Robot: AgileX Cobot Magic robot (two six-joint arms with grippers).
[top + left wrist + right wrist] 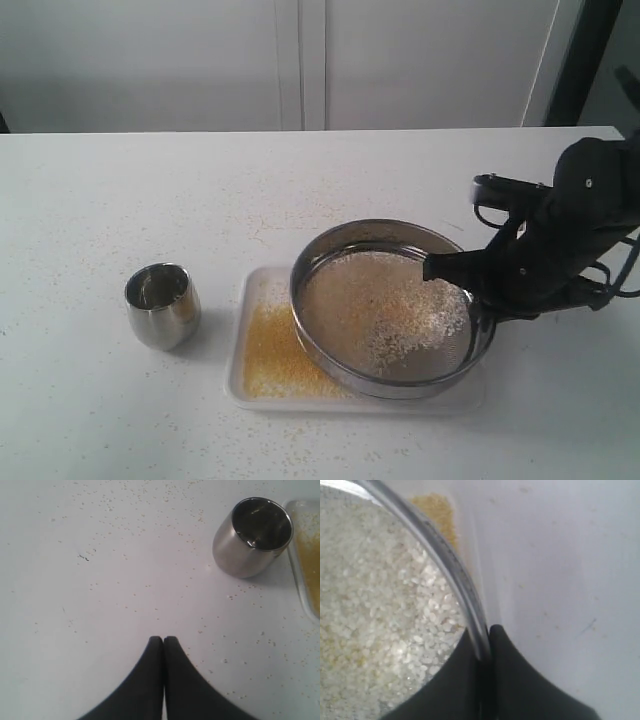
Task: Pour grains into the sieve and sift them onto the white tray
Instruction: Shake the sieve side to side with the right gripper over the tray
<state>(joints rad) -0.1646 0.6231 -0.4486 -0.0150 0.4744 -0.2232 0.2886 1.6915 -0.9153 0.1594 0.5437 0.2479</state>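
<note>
Right wrist view: gripper (483,636) pinches sieve (440,555) rim (grains (380,605) inside).

**A plain, pale room**

The tabletop (90,190) is wide, flat and white. Behind it stands a pale grey wall (140,60) with thin lines (300,60) running straight up. A dark bar (588,55) leans at the far right. The light is soft.

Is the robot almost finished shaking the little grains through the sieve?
Nearly. Done: the cup looks empty, so pouring is over, and yellow grains lie on the white tray. In hand: the right gripper pinches the rim of the sieve, which is over the tray. Left: mostly white grains sit in the sieve; maybe a few yellow ones to shake through.
</note>
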